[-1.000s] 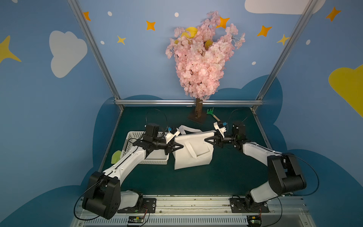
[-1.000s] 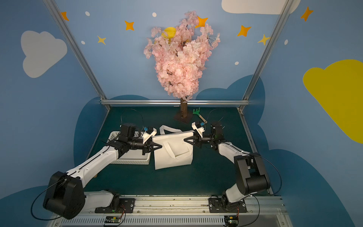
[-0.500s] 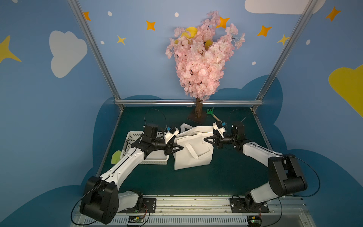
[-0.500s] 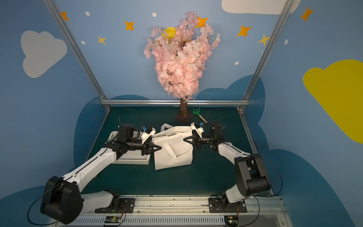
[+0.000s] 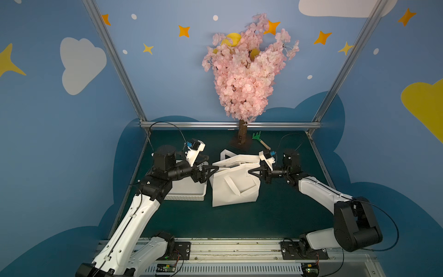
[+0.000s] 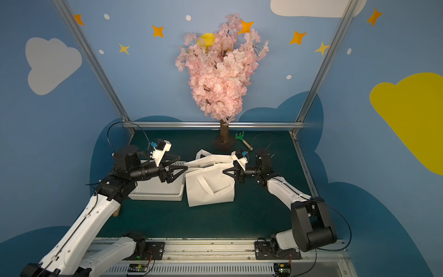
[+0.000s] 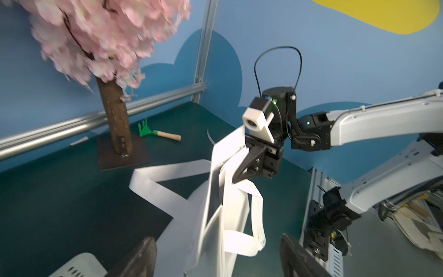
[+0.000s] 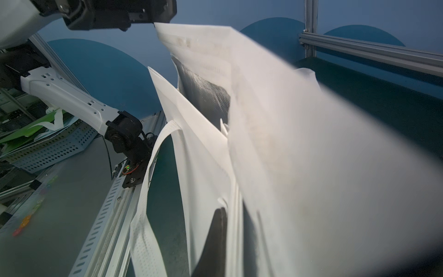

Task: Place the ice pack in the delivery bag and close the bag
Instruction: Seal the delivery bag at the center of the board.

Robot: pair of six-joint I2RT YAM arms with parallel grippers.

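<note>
The delivery bag [image 5: 235, 189] [image 6: 209, 189], a white tote with strap handles, stands slumped mid-table, its mouth partly open. My right gripper [image 5: 249, 172] [image 6: 224, 171] is shut on the bag's right rim; the left wrist view shows this pinch [image 7: 236, 178]. In the right wrist view the bag [image 8: 299, 156] fills the frame, silver foil lining [image 8: 203, 96] showing, one dark finger [image 8: 215, 239] against the fabric. My left gripper [image 5: 212, 163] [image 6: 182, 162] [image 7: 218, 261] stands open at the bag's left rim, fingers [image 7: 141, 259] well apart, bag edge [image 7: 215, 230] between them untouched. The ice pack is out of view.
A white perforated basket [image 5: 187, 189] [image 6: 155, 191] sits under my left arm, close to the bag's left side. Behind the bag stand the pink blossom tree's trunk and dark base plate [image 5: 242, 141] and a small green rake [image 5: 260, 141]. A metal rail [image 5: 227, 124] bounds the back.
My left gripper has opened and let go of the bag's left rim. My right gripper has closed on the right rim. The bag's mouth has opened wider.
</note>
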